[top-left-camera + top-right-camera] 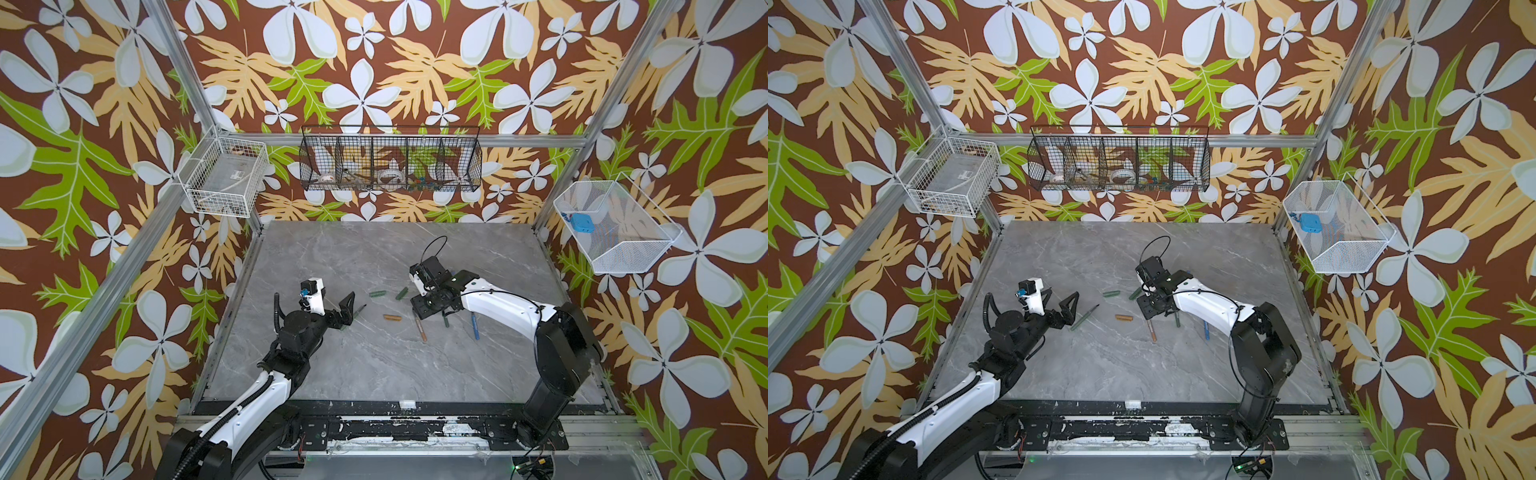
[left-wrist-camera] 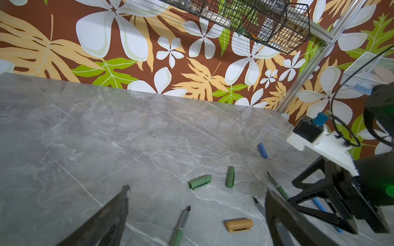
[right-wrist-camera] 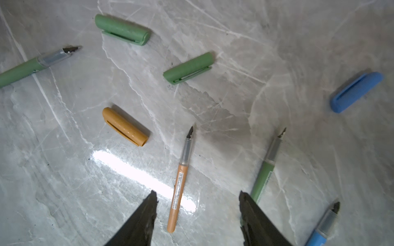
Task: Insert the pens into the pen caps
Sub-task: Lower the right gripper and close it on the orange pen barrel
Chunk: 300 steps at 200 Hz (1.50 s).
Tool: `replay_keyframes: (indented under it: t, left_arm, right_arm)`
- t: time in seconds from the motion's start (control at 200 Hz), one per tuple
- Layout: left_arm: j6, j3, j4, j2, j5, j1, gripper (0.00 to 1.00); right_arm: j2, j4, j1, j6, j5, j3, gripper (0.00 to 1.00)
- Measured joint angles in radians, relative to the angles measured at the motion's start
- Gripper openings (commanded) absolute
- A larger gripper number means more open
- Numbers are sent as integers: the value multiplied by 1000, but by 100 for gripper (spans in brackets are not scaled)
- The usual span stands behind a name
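Both grippers hang over the grey table (image 1: pixel 365 374) where the pens and pen caps lie loose. My right gripper (image 3: pixel 197 198) is open, pointing down, its jaws either side of the orange pen (image 3: pixel 180 181) without touching it. Another green pen (image 3: pixel 264 172) and the blue pen (image 3: pixel 324 225) lie just beside it. Two green caps (image 3: pixel 122 29) (image 3: pixel 187 68), the orange cap (image 3: pixel 124 126) and the blue cap (image 3: pixel 356 92) lie further out. My left gripper (image 2: pixel 197 190) is wide open and held well above the table, turned almost sideways, with a green pen (image 2: pixel 181 225) lying below and ahead of its jaws, untouched.
A black wire basket (image 1: pixel 390 162) hangs on the back wall. White wire baskets hang at the left (image 1: pixel 226 178) and right (image 1: pixel 615 228) corners. Aluminium frame posts border the table.
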Motion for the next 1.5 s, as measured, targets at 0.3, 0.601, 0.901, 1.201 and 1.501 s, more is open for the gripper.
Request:
replay_keyframes:
  t: [0.3, 0.601, 0.901, 1.201, 1.501]
  left_arm:
    - [0, -6, 19, 17, 18, 0, 100]
    - [4, -8, 23, 24, 18, 0, 100]
    - [-2, -37, 44, -9, -10, 0, 100]
    - [-2, -51, 71, 8, -27, 0, 100]
    - [-25, -47, 70, 10, -34, 0, 100]
  right_arm:
    - [116, -5, 5, 12, -29, 40, 50]
    - [177, -12, 5, 12, -46, 60, 45]
    - [212, -16, 5, 20, -41, 67, 42]
    - [229, -19, 6, 24, -18, 75, 34]
    - [239, -12, 6, 27, -2, 83, 24]
